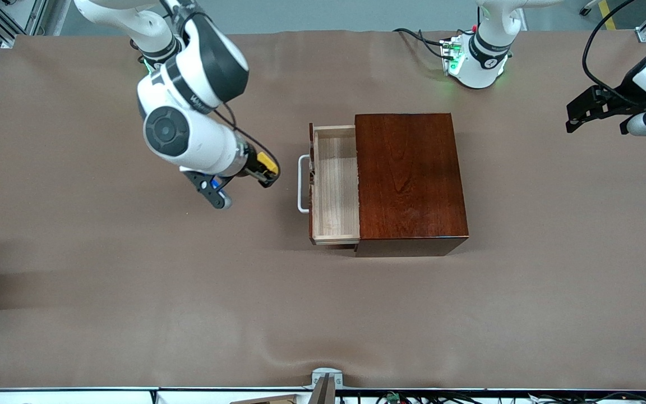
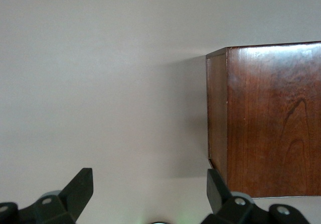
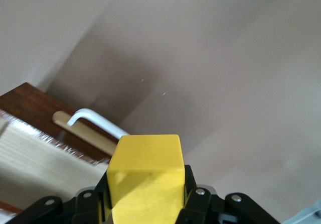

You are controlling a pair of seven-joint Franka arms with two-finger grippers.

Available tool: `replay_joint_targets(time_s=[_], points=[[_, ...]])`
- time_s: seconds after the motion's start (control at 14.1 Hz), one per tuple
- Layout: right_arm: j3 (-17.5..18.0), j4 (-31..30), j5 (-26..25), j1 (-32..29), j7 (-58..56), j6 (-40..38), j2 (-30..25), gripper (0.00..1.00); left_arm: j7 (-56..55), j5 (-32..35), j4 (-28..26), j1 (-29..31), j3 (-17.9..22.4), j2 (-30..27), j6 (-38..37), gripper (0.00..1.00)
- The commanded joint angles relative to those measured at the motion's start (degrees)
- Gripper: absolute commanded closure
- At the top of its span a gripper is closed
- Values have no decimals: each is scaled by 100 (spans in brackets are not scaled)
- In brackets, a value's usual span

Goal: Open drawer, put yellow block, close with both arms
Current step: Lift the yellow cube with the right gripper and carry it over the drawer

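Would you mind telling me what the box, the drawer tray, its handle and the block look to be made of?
Box: seemingly wood, dark reddish stain, glossy; grain and reflections show. Drawer tray: pale unfinished-looking wood with visible grain, matte. Handle: smooth white bar, metal or plastic; cannot tell which. Block: plain bright yellow, even matte faces, perhaps painted wood or plastic.
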Motion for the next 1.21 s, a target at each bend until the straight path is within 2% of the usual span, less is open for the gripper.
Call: replay_joint_targets(time_s=[0.0,0.5,1.13], points=[[-68,106,164,256,869,321,-12,100,107,-57,-69,56,-40,-112,13,0],[-76,97,85,1117,2715,1333,392,100,107,-57,-78,65,-40,-94,22,0],[-76,97,94,1382,3341,1825,779,100,107,-57,-78,48,-40,-85,40,0]])
